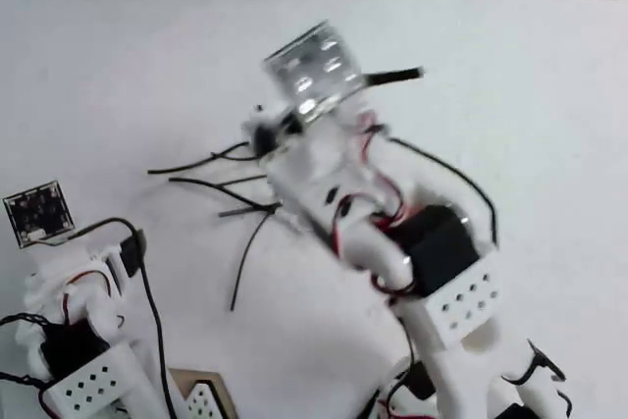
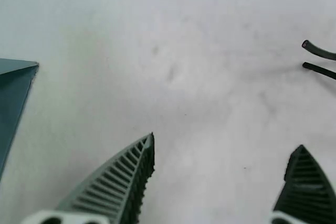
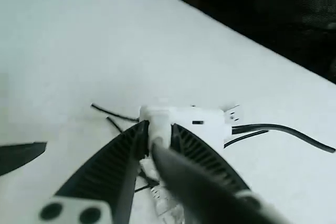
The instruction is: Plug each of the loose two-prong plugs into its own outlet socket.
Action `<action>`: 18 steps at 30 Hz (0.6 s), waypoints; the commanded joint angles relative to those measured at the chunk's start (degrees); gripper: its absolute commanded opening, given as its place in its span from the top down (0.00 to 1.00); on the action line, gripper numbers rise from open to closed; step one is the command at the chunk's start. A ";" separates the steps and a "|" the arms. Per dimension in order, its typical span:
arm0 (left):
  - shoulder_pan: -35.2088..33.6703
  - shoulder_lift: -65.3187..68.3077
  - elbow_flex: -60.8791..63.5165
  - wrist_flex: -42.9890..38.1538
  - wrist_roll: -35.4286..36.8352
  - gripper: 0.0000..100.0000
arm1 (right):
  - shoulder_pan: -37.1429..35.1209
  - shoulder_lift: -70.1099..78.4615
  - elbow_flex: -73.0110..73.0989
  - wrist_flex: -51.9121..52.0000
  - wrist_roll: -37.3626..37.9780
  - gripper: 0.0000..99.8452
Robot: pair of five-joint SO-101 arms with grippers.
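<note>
Right gripper (image 3: 157,132) is pinched narrow on a white plug (image 3: 156,118). That plug sits against the white socket block (image 3: 197,121), just above the middle of the high view. Black cords (image 1: 211,179) trail from there toward the left. Left gripper (image 2: 220,153), at the lower left of the high view, gapes wide above bare table (image 2: 184,51), with two cord ends (image 2: 317,51) near it.
</note>
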 commanded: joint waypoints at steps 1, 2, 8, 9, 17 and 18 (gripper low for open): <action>-0.04 -0.84 -0.26 -1.14 0.09 0.62 | 8.40 1.19 0.79 -8.22 -0.70 0.98; -0.04 -0.84 -0.26 -1.14 0.09 0.62 | 10.68 2.51 2.02 -11.03 -0.79 0.98; -0.04 -0.84 -0.26 -1.14 0.09 0.62 | 21.67 13.32 10.55 -30.20 -1.14 0.98; -0.04 -0.84 -0.26 -1.14 0.09 0.62 | 22.99 15.34 11.34 -32.92 -1.14 0.98; -0.04 -0.84 -0.26 -1.14 0.09 0.62 | 28.62 31.87 11.78 -49.89 -0.70 0.98; -0.04 -0.84 -0.26 -1.14 0.09 0.62 | 28.97 33.89 11.16 -50.68 -0.70 0.98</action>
